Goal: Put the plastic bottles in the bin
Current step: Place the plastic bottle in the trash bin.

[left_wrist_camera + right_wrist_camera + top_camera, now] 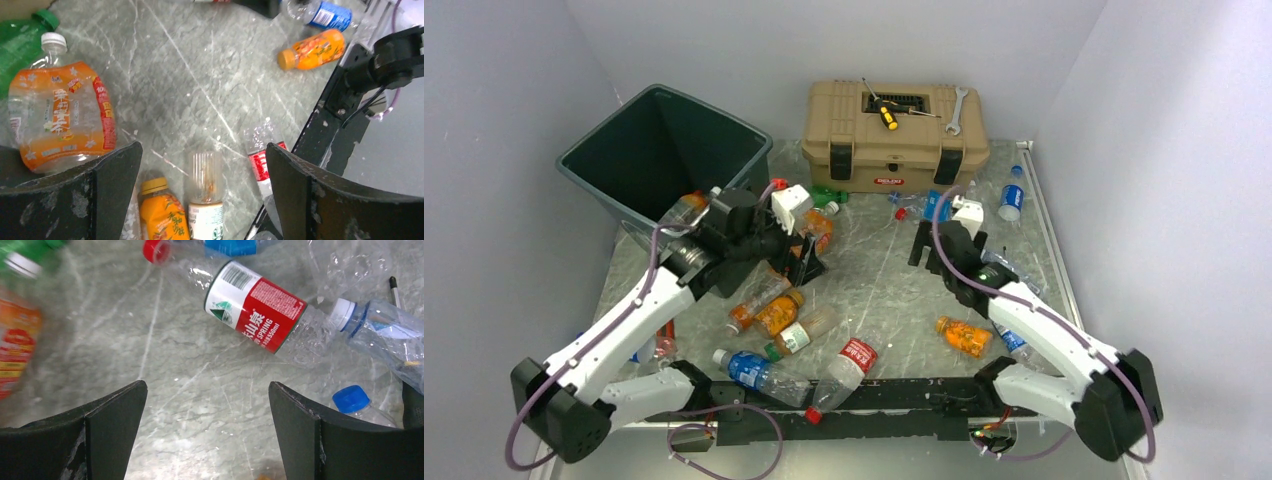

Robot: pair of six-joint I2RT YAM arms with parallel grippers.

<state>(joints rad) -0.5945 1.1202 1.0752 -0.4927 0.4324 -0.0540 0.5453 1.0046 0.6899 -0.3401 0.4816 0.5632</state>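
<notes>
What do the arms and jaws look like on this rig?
Left arm and right arm match: white link shells, black joint housings and black base blocks, with a mauve cable looping along each. A white block sits at each wrist. The right arm shows a small green light. The jaws are matte black, flat wedge-shaped plates with scuffed, pale-flecked faces.

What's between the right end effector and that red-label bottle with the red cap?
Only bare tabletop, in the right wrist view, lies between the right end effector and the red-label bottle.
</notes>
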